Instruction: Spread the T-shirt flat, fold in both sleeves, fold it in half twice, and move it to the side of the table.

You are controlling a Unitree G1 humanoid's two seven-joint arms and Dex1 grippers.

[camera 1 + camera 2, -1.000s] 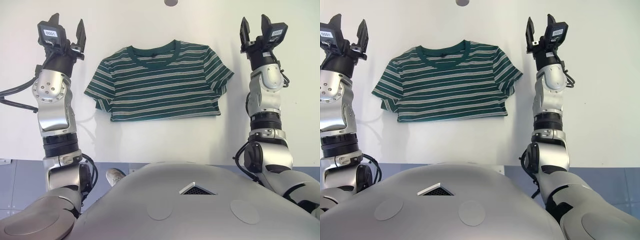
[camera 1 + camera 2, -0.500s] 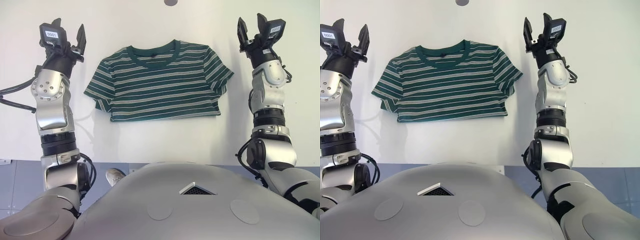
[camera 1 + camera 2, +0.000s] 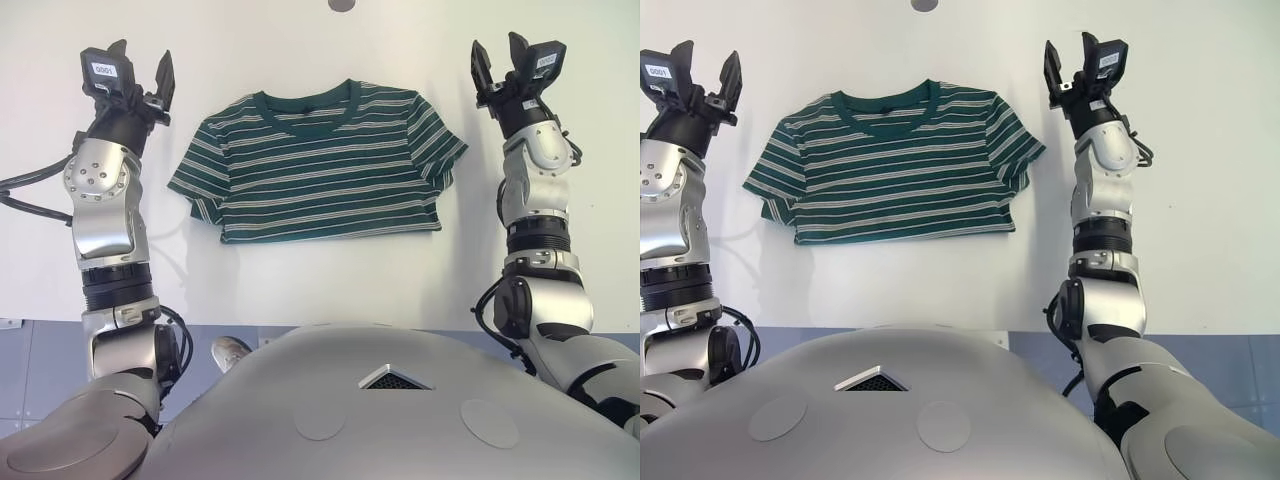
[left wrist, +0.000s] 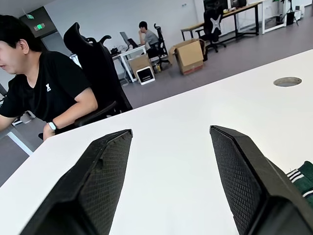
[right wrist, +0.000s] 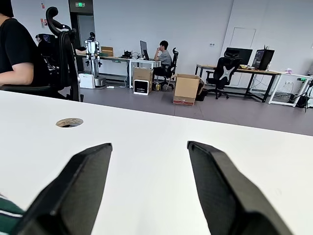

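White table [image 3: 320, 270] bears a striped T-shirt [image 3: 318, 165], office desks [image 5: 244, 68] beyond.

The T-shirt [image 3: 318, 165] lies in the middle of the table [image 3: 320, 275], collar toward the far edge, a round hole [image 3: 342, 5] behind it. The left gripper [image 3: 142, 56] is beside its left sleeve, the right gripper [image 3: 497, 46] beside its right sleeve, neither touching it

You're working in an open-plan office. Past the far edge of your table [image 5: 151, 132] stand desks [image 5: 254, 70] with monitors [image 5: 264, 58], wheeled chairs [image 5: 224, 71] and cardboard boxes [image 5: 187, 88] on a grey floor [image 5: 254, 112], backed by plain white walls [image 5: 146, 24]. A cable hole [image 3: 342, 4] at the top centre of the head view marks the table as office furniture too.
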